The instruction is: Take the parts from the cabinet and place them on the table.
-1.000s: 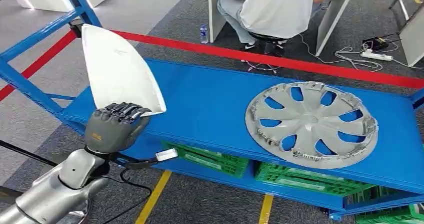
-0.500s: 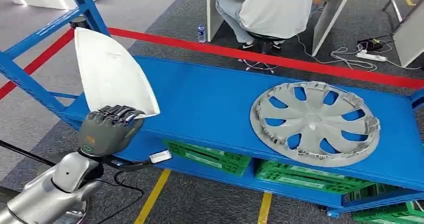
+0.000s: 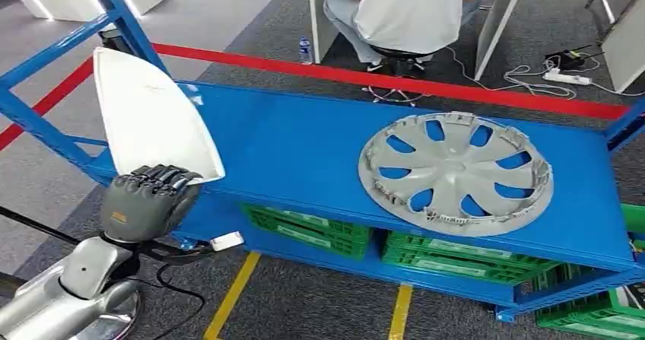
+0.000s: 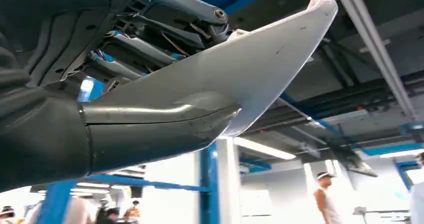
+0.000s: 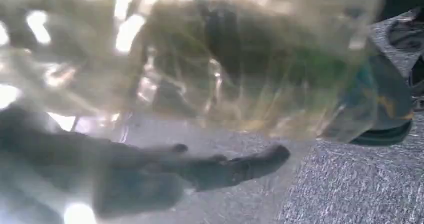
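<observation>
In the head view, at the lower left of the frame, the left hand grips a white, pointed, curved plastic panel by its lower edge, upright over the left end of the blue metal shelf; a grey plastic wheel cover lies flat at centre right. The left wrist view shows dark fingers and thumb clamped on the panel. In the blurred right wrist view, the right hand sits at the lower left, and whether its fingers are open or closed cannot be told.
</observation>
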Motion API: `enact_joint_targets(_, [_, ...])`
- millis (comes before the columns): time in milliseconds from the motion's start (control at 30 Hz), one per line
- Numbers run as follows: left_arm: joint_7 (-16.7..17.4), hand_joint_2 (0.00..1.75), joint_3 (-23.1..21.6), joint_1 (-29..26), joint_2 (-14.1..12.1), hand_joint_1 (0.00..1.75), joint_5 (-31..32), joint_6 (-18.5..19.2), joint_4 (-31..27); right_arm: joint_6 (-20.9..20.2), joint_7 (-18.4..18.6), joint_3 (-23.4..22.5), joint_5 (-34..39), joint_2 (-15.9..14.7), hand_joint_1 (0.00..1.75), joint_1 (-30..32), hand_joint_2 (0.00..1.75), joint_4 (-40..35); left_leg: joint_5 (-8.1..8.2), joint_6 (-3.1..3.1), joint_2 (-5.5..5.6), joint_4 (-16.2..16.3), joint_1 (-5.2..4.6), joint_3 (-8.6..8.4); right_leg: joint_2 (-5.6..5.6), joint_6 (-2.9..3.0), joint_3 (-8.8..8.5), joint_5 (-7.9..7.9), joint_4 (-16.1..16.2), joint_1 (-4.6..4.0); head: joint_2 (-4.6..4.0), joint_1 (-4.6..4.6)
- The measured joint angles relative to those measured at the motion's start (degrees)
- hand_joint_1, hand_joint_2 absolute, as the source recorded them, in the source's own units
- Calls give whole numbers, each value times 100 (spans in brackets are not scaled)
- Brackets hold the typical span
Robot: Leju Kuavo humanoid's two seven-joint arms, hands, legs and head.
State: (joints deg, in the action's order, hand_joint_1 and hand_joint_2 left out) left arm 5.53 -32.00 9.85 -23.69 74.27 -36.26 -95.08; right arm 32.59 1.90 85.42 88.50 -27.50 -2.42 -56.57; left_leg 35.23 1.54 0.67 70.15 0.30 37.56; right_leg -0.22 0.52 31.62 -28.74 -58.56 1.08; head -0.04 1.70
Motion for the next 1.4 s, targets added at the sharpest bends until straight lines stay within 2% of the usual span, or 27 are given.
enact_joint_targets(33, [0, 175, 2, -17, -6, 164, 0, 4, 0, 9, 0, 15, 0, 0, 0, 0, 0, 0, 157, 6, -5, 370, 0, 111, -35, 18, 49, 34, -2, -15, 0, 2])
enact_joint_targets(67, [0, 175, 7, -43, -11, 164, 0, 4, 0, 9, 0, 20, 0, 0, 0, 0, 0, 0, 146, 1, -5, 539, 0, 124, -69, 30, 96, 72, -4, -33, 0, 2])
enact_joint_targets(100, [0, 175, 9, -60, -17, 164, 0, 4, 0, 9, 0, 22, 0, 0, 0, 0, 0, 0, -18, -21, -6, 433, -1, 10, -93, 33, 138, 104, -5, -51, 0, 2])
enact_joint_targets(200, [0, 175, 29, -63, -42, 164, 0, 4, -26, 9, 0, 24, -2, 2, 0, -22, 0, 0, -602, -170, -20, -935, -35, -865, -133, 28, 208, 189, -6, -100, 0, 0])
enact_joint_targets(233, [0, 175, 48, -64, -55, 164, 0, 4, -46, 9, 0, 24, -2, 18, 0, -26, 0, 0, -466, -224, -52, -1231, -58, -1041, -143, 5, 232, 221, -6, -123, 0, -11])
enact_joint_targets(267, [0, 175, 68, -63, -59, 164, 0, 4, -63, 11, 0, 22, -2, 17, 0, -33, 0, 0, -491, -208, -51, -1336, -72, -1066, -149, -27, 252, 266, -4, -115, 0, -2])
enact_joint_targets(367, [0, 175, 103, -83, -81, 164, 0, 7, -77, 17, -2, 26, -4, 28, 0, -40, 0, 0, -604, -272, -49, -1383, -99, -967, -167, -148, 287, 400, 35, -93, 0, -2])
enact_joint_targets(400, [0, 175, 105, -83, -81, 164, 0, 7, -81, 28, -2, 37, -9, 28, 0, -46, 0, 0, -696, -296, -72, -1449, -53, -946, -111, -172, 333, 278, -26, -81, 0, -4])
enact_joint_targets(433, [2, 175, 107, -85, -81, 164, 0, 7, -87, 35, -2, 44, -13, 31, 0, -49, 0, 0, -754, -336, -69, -1449, -54, -873, -49, -202, 442, 20, -167, -86, 0, -26])
enact_joint_targets(500, [18, 175, 114, -146, -81, 164, 0, 7, -92, 85, 0, 57, -20, 31, 0, -49, 0, 2, -870, -359, -68, -1442, -63, -706, 0, -242, 680, -639, -1018, -71, 0, -68])
enact_joint_targets(533, [24, 175, 127, -189, -90, 164, 0, 9, -92, 107, 0, 61, -24, 31, 0, -49, 0, 2, -929, -356, -68, -1437, -69, -624, 2, -258, 779, -823, -1432, -72, 0, -66])
enact_joint_targets(567, [40, 175, 138, -235, -98, 164, 4, 9, -92, 127, 0, 61, -24, 31, 0, -49, 0, 2, -985, -349, -67, -1432, -70, -550, 4, -268, 809, -836, -1692, -71, 0, -70])
enact_joint_targets(633, [55, 175, 169, -324, -118, 164, 22, 9, -92, 201, 0, 66, -20, 29, 0, -44, 0, 2, -1088, -322, -67, -1419, -64, -406, 4, -285, 515, -425, -1469, -60, 0, -72])
enact_joint_targets(700, [79, 175, 253, -452, -153, 164, 41, 13, -118, 379, 0, 61, 4, 22, 0, -37, 0, -24, -1159, -266, -62, -1368, -52, -295, 12, -298, -178, -87, -476, -29, 0, -70])
enact_joint_targets(733, [90, 175, 306, -525, -193, 164, 61, 13, -155, 492, 0, 44, 9, 9, 0, -29, 0, -64, -1183, -232, -60, -1335, -74, -242, 45, -311, -472, -274, -10, -30, 0, -74])
enact_joint_targets(767, [101, 175, 354, -587, -234, 164, 88, 11, -186, 615, 0, 9, 11, -26, 0, 12, 0, -127, -1218, -201, -54, -1306, -79, -217, 91, -253, -646, -342, 233, -47, 0, -65])
enact_joint_targets(833, [103, 175, 451, -676, -297, 164, 147, 7, -225, 695, -20, -28, 13, -79, 0, 71, 0, -234, -1326, -162, -45, -1301, -75, -187, 83, -211, -562, -343, 212, -62, 0, -66])
enact_joint_targets(900, [103, 175, 536, -789, -378, 164, 160, -2, -260, 721, -17, -48, 13, -94, 0, 127, 0, -311, -1296, -98, 0, -1256, -51, -130, 33, -69, -447, -251, 225, -28, -2, -85])
enact_joint_targets(967, [103, 175, 623, -862, -450, 164, 170, -9, -293, 734, -17, -102, 13, -131, 0, 159, 0, -371, -648, -20, -18, -804, -39, 22, -5, 44, -353, -143, 220, -45, 0, -20])
enact_joint_targets(1033, [105, 175, 713, -913, -474, 164, 184, -13, -313, 734, 7, -135, 13, -142, 0, 172, 0, -415, -65, 17, -24, 81, -15, 214, -35, 62, -192, -11, 199, -69, 0, -11])
enact_joint_targets(1067, [105, 175, 734, -936, -487, 164, 186, -15, -315, 734, 6, -138, 13, -144, 0, 174, 0, -424, -7, 22, -25, 410, -8, 254, -49, 67, -109, 42, 181, -79, -2, -9])
enact_joint_targets(1100, [105, 175, 743, -967, -498, 164, 188, -15, -315, 734, 4, -142, 13, -144, 0, 176, 0, -428, -102, 19, -25, 503, -5, 198, -62, 68, -16, 88, 159, -92, 0, -4])
enact_joint_targets(1167, [105, 175, 817, -1023, -520, 164, 199, -24, -345, 734, 4, -151, 11, -144, 0, 173, 0, -444, -521, -27, -26, 64, -7, -213, -75, 56, 163, 177, 101, -117, 0, -4])
enact_joint_targets(1200, [109, 175, 846, -1046, -533, 164, 190, -28, -369, 734, 5, -151, 9, -144, 0, 169, 0, -444, -654, -72, -26, -427, -13, -572, -76, 49, 224, 217, 83, -129, 0, -2])
enact_joint_targets(1267, [120, 175, 928, -1110, -555, 164, 158, -44, -443, 734, 7, -149, 9, -144, 0, 158, 0, -446, -439, -162, -26, -1321, -49, -1179, -71, -3, 257, 290, 62, -160, 0, -11])
enact_joint_targets(1333, [131, 175, 994, -1151, -564, 164, 142, -48, -489, 734, 7, -146, 11, -164, 0, 157, 0, -461, -429, -186, -28, -1463, -86, -1189, -79, -76, 289, 394, 86, -128, 0, -4])
enact_joint_targets(1400, [162, 175, 1038, -1310, -570, 164, 114, -52, -533, 734, -7, -116, 13, -234, 0, 152, 0, -545, -573, -275, -53, -1526, -74, -1100, -71, -153, 365, 450, 88, -121, 0, 0])
